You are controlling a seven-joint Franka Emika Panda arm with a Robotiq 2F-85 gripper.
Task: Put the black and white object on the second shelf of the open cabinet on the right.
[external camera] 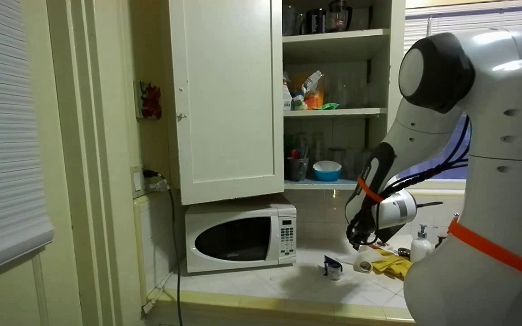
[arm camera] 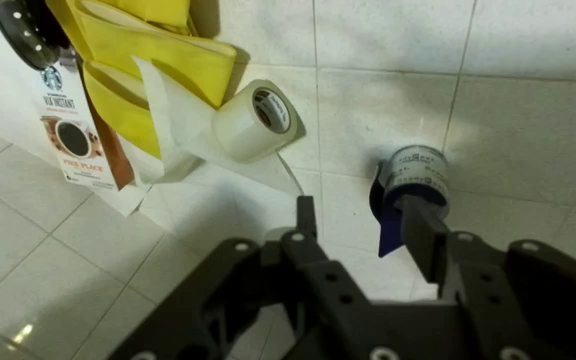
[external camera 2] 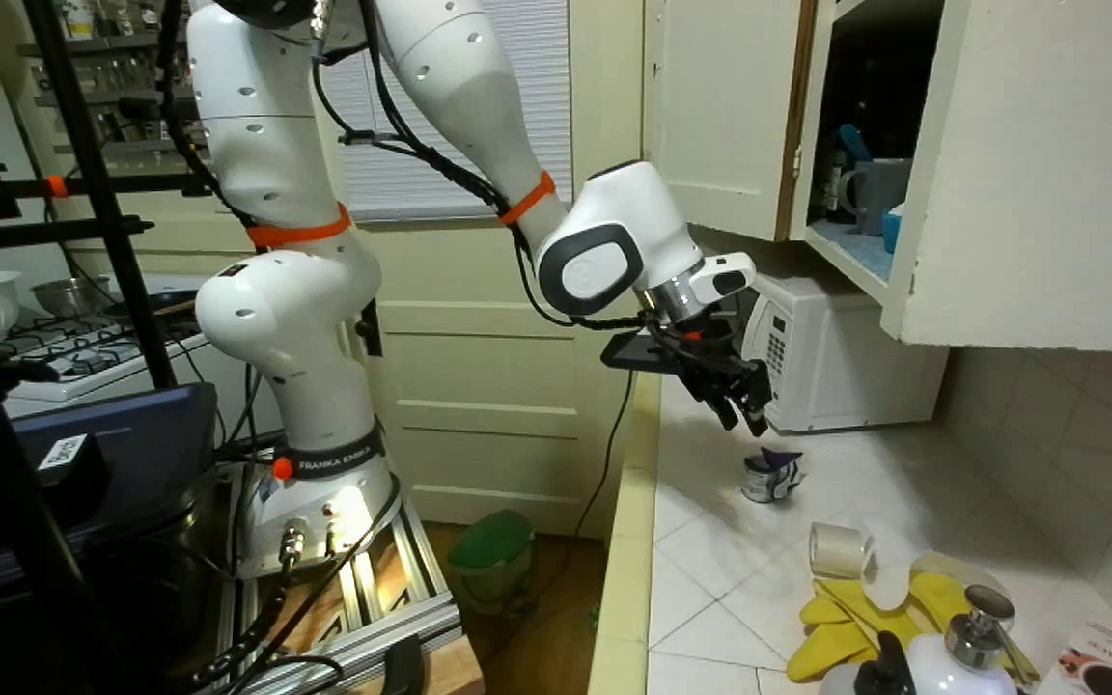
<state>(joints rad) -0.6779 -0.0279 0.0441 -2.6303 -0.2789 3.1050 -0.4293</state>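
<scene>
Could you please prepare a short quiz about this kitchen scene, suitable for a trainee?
1. True or false: the black two-fingered pincer is open.
2. Which is on the thin white second shelf of the tall open wooden cabinet: (a) round blue bowl; (b) orange and green packages; (c) yellow rubber gloves?
3. Complete with one word: the small white printed cylinder with dark blue flap rests on the white tiled ......

Key: 1 true; 2 b; 3 counter.

Microwave (external camera: 241,240) in both exterior views, from well back — wrist view downward, close above counter (arm camera: 533,135).
</scene>
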